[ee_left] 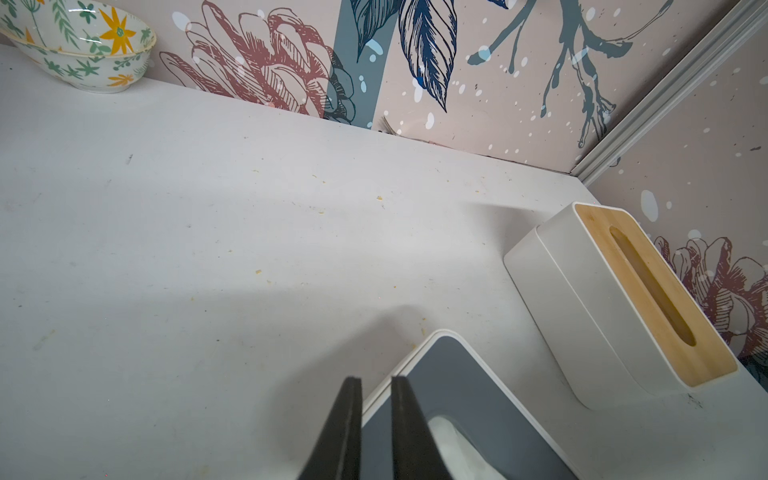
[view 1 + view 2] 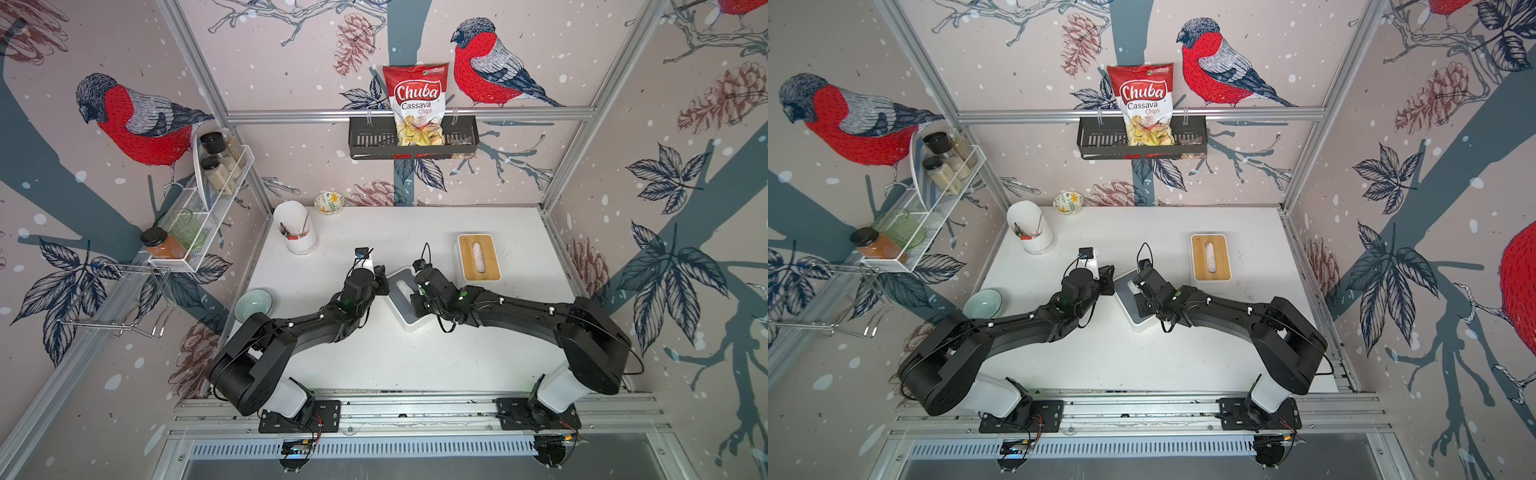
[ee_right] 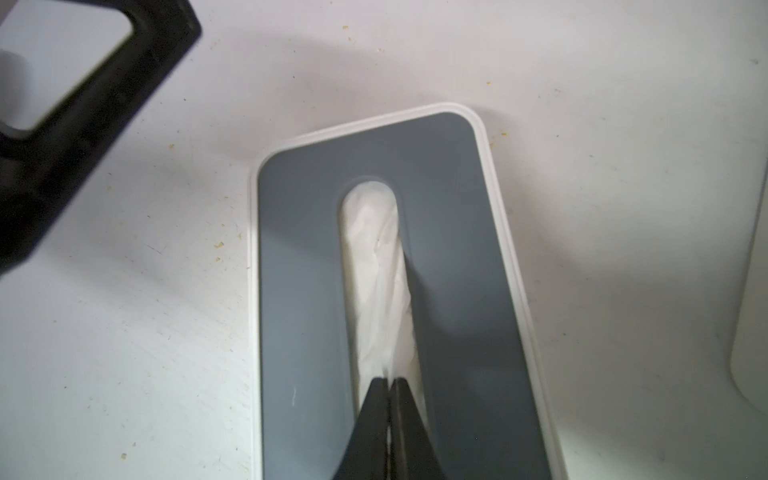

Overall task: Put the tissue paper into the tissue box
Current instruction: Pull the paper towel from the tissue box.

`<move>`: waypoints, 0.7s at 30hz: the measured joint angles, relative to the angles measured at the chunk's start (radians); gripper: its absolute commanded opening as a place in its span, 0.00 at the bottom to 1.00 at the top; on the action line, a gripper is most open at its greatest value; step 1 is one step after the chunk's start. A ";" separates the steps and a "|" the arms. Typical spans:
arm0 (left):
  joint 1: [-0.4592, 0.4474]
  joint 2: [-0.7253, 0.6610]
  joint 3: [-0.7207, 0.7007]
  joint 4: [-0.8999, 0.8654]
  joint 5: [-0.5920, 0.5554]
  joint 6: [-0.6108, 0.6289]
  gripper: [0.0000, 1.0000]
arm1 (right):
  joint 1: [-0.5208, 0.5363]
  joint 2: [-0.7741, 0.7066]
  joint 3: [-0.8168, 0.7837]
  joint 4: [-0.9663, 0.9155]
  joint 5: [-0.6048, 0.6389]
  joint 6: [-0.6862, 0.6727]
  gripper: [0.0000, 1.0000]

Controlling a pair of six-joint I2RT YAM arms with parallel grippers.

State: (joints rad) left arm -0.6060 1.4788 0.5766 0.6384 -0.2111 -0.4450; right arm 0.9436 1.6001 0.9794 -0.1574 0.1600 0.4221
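My right pincer [image 3: 390, 388] was clamped on tissue paper [image 3: 376, 266] in the grey tissue box [image 3: 453, 257] slot; the left pincer [image 1: 376, 399], nearly together, straddled its rim at nine o'clock. Next, I judged, poke deeper.

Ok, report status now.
Right tool shut on tissue paper in grey-lid tissue box slot. Left tool straddles box rim, narrow gap. Nothing blocking.

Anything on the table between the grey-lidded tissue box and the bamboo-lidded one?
Only bare table between the grey-lidded box and the bamboo-lidded box, per the left wrist view.
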 measured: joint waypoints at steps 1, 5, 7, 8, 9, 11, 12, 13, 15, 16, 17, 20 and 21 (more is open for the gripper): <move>0.000 0.000 0.000 0.000 0.000 0.000 0.19 | 0.000 -0.013 0.000 -0.002 0.000 0.000 0.08; 0.000 0.000 0.000 0.000 0.000 0.000 0.19 | 0.000 -0.051 0.000 -0.015 0.000 0.000 0.10; 0.000 0.000 0.000 0.000 0.000 0.000 0.19 | 0.000 -0.059 -0.003 -0.024 0.000 0.000 0.12; 0.000 0.000 0.000 0.000 0.000 0.000 0.19 | 0.000 -0.060 -0.007 -0.026 -0.003 0.000 0.13; 0.000 0.000 0.000 0.000 0.000 0.000 0.19 | 0.000 -0.060 -0.012 -0.029 -0.004 0.000 0.14; 0.000 0.000 0.000 0.000 0.000 0.000 0.19 | 0.001 -0.060 -0.024 -0.041 -0.007 0.000 0.18; 0.000 0.000 0.000 0.000 0.000 0.000 0.19 | 0.003 -0.060 -0.027 -0.046 -0.008 0.000 0.20; 0.000 0.000 0.000 0.000 0.000 0.000 0.19 | 0.004 -0.058 -0.029 -0.051 -0.011 0.001 0.23; 0.000 0.000 0.000 0.000 0.000 0.000 0.19 | 0.006 -0.050 -0.029 -0.061 -0.013 0.003 0.31; 0.000 0.000 0.000 0.000 0.000 0.000 0.19 | 0.007 -0.047 -0.027 -0.073 -0.014 0.003 0.35; 0.000 0.000 0.000 0.000 0.000 0.000 0.19 | 0.009 -0.047 -0.024 -0.093 -0.014 0.003 0.39; 0.000 0.000 0.000 0.000 0.000 0.000 0.19 | 0.011 -0.068 -0.007 -0.135 -0.001 0.003 0.50; 0.000 0.000 0.000 0.000 0.000 0.000 0.19 | 0.011 -0.082 -0.003 -0.144 0.005 0.003 0.53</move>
State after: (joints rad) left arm -0.6060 1.4788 0.5766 0.6384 -0.2115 -0.4446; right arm 0.9550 1.5177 0.9764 -0.3016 0.1654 0.4248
